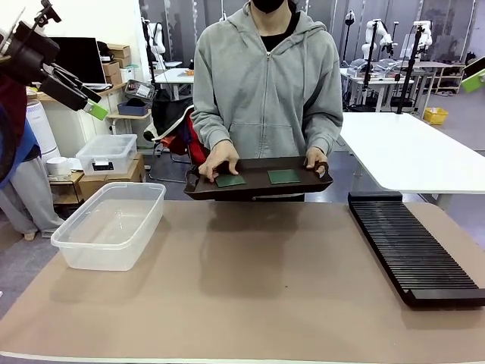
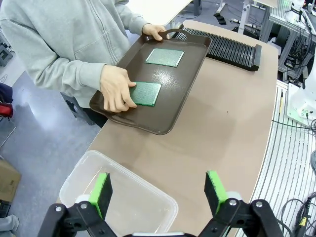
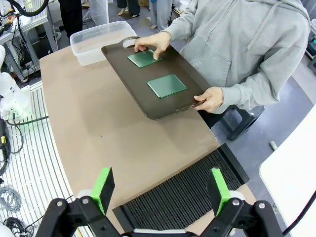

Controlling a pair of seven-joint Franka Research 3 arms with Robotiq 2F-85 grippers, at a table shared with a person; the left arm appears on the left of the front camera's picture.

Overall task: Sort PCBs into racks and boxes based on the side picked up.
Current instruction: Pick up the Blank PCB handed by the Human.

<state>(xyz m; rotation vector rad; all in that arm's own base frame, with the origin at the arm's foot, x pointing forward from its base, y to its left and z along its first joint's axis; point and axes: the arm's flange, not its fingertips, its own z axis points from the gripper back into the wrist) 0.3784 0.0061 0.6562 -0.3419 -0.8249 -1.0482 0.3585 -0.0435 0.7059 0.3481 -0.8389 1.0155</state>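
Two green PCBs (image 1: 230, 180) (image 1: 284, 176) lie flat on a dark brown tray (image 1: 258, 189) that a person holds at the table's far edge, one hand (image 2: 117, 89) touching the left board (image 2: 145, 93). The other board (image 2: 164, 57) lies free. A clear lidless box (image 1: 111, 223) stands at the table's left, a long black slotted rack (image 1: 413, 246) at the right. My left gripper (image 2: 158, 190) hangs open high above the box (image 2: 123, 197). My right gripper (image 3: 160, 190) is open above the rack (image 3: 187, 192). In the front view the left gripper's fingers (image 1: 95, 108) show at the upper left.
A smaller clear box with a white lid (image 1: 106, 154) stands on a cardboard box behind the table's left. A white table (image 1: 413, 152) stands at the far right. The brown tabletop (image 1: 258, 280) stretches between box and rack.
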